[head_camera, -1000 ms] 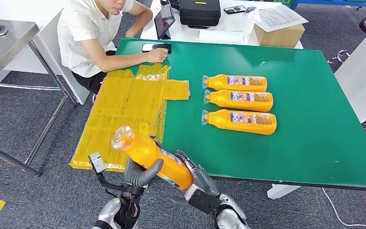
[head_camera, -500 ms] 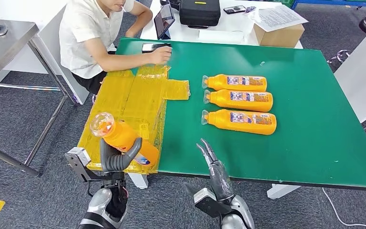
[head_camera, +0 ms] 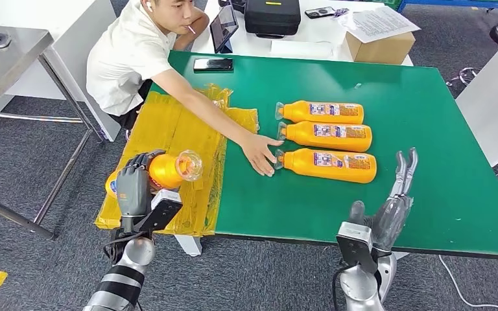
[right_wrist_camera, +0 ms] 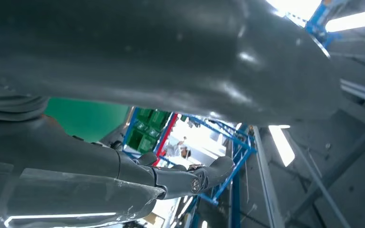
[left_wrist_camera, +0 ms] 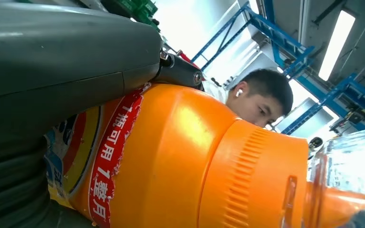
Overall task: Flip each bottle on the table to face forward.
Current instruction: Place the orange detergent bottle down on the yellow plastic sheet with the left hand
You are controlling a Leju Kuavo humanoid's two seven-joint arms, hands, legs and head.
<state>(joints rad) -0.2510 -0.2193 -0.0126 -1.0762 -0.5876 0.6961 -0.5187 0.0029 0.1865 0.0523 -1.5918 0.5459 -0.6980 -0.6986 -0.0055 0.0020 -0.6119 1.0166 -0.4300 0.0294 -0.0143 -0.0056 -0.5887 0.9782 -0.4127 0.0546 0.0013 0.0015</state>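
Note:
My left hand (head_camera: pixel 134 184) grips an orange bottle (head_camera: pixel 165 170) with a clear cap, held over the yellow sheet at the table's left edge; up close the bottle (left_wrist_camera: pixel 180 161) shows its red-banded label. Three more orange bottles lie side by side on the green table (head_camera: pixel 428 129), caps pointing left: the far bottle (head_camera: pixel 321 112), the middle bottle (head_camera: pixel 327 135) and the near bottle (head_camera: pixel 327 164). My right hand (head_camera: pixel 394 197) is raised over the table's near right edge, fingers straight and apart, holding nothing; its fingers (right_wrist_camera: pixel 123 171) stand spread.
A person in a white shirt (head_camera: pixel 130 58) sits at the far left and reaches a hand (head_camera: pixel 261 152) to the near bottle's cap. Yellow plastic sheeting (head_camera: pixel 175 142) covers the left end. A phone (head_camera: pixel 213 64) lies at the back; a cardboard box (head_camera: pixel 379 46) sits behind.
My left hand turned the bottle so its cap points right. My right hand swung right along the near edge. The person's arm reached across to the near bottle.

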